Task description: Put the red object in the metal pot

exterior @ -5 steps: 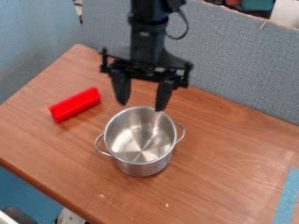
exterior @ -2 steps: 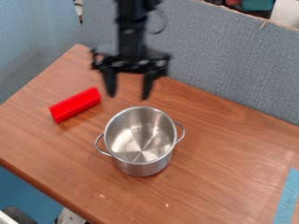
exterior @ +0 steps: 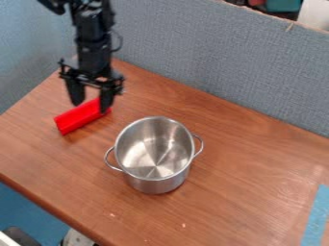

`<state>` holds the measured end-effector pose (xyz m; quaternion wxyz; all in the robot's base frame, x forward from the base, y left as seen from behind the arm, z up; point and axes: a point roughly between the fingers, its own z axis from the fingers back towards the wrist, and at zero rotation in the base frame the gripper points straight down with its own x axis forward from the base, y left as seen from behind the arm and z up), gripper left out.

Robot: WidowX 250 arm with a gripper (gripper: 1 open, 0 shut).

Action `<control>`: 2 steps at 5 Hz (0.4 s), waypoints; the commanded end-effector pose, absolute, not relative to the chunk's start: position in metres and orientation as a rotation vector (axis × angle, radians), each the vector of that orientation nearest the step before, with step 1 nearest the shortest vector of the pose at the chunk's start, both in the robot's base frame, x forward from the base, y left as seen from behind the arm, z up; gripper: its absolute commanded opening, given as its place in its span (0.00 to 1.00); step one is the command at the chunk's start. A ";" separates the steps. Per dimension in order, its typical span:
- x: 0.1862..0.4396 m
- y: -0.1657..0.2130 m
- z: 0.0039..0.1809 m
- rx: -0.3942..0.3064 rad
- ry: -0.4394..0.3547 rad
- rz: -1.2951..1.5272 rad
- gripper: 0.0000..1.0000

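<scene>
A brown wooden table (exterior: 244, 154) stands in front of a grey-blue partition wall (exterior: 218, 53). Left of the metal pot (exterior: 154, 154) lies the red object (exterior: 80, 116), 1 bar flat on the wood, its long axis running from lower left to upper right, toward the pot's far side. The black gripper (exterior: 91, 96) hangs over the bar's upper right end, pointing down, its 2 fingers spread apart and holding nothing. The pot sits upright and open, near the table's middle, with bare wood around it and to its right.
</scene>
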<state>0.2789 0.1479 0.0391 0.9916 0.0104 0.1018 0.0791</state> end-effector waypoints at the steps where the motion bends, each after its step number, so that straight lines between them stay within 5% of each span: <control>1: 0.296 0.162 0.042 0.031 0.155 0.141 1.00; 2: 0.296 0.154 0.044 0.028 0.155 0.142 1.00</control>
